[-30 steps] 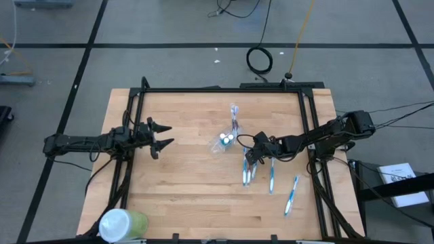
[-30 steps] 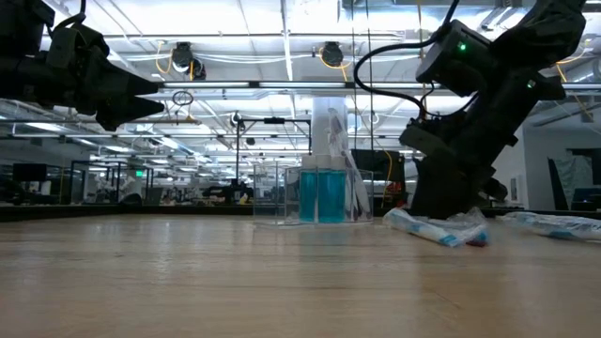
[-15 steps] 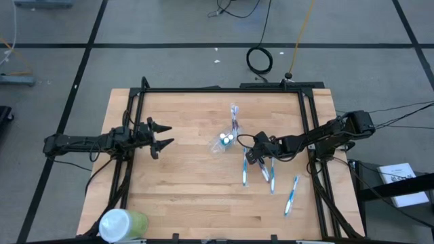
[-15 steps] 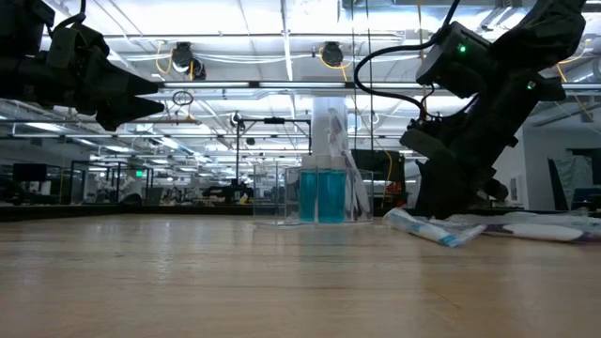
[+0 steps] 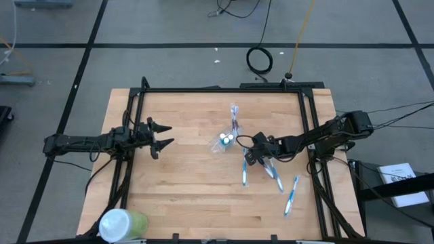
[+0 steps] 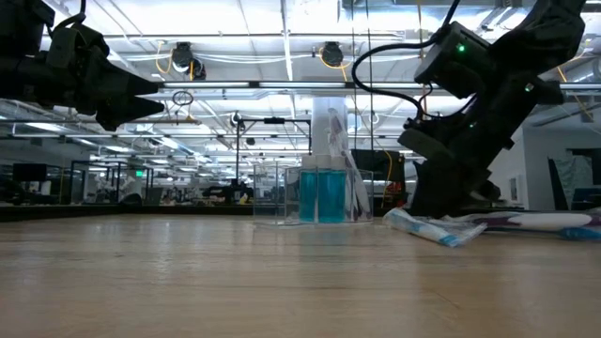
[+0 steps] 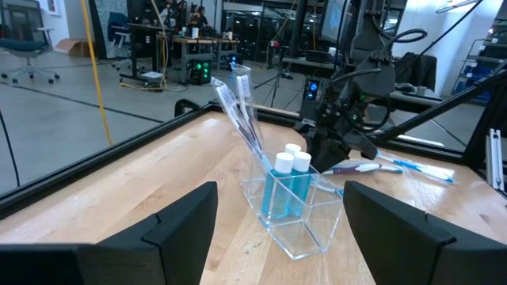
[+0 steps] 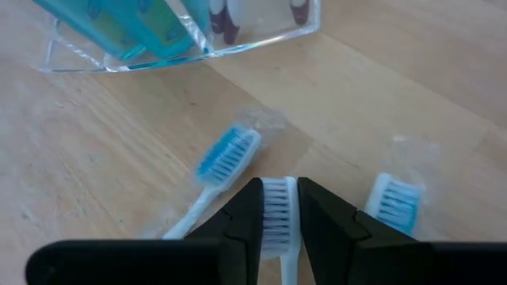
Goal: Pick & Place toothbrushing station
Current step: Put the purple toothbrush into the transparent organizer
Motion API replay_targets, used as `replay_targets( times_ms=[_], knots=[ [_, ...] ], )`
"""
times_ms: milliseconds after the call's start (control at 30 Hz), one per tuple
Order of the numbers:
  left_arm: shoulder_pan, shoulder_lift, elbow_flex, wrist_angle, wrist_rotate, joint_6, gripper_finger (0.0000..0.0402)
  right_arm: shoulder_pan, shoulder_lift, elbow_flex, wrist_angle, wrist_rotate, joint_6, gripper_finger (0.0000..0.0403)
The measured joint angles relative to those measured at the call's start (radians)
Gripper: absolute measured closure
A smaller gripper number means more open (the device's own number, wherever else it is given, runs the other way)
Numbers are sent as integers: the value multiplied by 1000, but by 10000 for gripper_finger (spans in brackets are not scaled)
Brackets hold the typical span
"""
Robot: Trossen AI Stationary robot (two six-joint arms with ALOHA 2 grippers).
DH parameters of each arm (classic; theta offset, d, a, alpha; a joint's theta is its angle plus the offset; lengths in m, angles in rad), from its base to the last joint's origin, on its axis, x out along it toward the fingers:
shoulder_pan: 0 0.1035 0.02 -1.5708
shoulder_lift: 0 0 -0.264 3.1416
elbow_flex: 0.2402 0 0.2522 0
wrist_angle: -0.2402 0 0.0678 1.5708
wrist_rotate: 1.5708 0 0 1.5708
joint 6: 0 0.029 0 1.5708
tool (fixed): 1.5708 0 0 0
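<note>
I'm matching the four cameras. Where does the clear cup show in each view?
High view: clear cup at table centre, beside the right gripper.
Low view: cup mid-picture, on the far table.
Left wrist view: cup centre, ahead of the fingers.
Right wrist view: cup along the top edge.
Shared landmark: the teal tubes inside it.

The high view looks straight down on the whole wooden table [image 5: 183,190] from far above, with floor around it. The low view sits at the table surface and faces level across it into the room; the clear cup [image 6: 319,192] stands in the middle distance. The left wrist view looks from one side across the table to the same clear cup [image 7: 293,210], quite near, with the other arm behind it. The right wrist view is very close to the table and looks down at toothbrushes [image 8: 226,162], the cup's base at its edge.
</note>
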Motion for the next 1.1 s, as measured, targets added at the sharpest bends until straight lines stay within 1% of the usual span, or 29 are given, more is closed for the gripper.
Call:
replay_targets(
  times_ms=[233,333,467,667,733,833,933,1000,1100],
  knots=[
    [0,0,0,0,0,0,119,0,0,0,16,-19,-15,336],
    [0,0,0,0,0,0,119,-1,0,0,17,-38,-19,328],
    [0,0,0,0,0,0,119,-1,-1,1,20,-48,-63,306],
    [0,0,0,0,0,0,119,-1,-1,17,-11,-82,-133,258],
    [0,0,0,0,0,0,119,0,-1,44,-62,-103,-160,245],
    [0,0,0,0,0,0,119,14,1,117,-226,-114,-204,234],
    [0,0,0,0,0,0,119,28,1,208,-430,-65,-218,233],
    [0,0,0,0,0,0,119,36,0,255,-525,-29,-220,234],
    [0,0,0,0,0,0,119,46,0,281,-555,-12,-208,237]
  ],
)
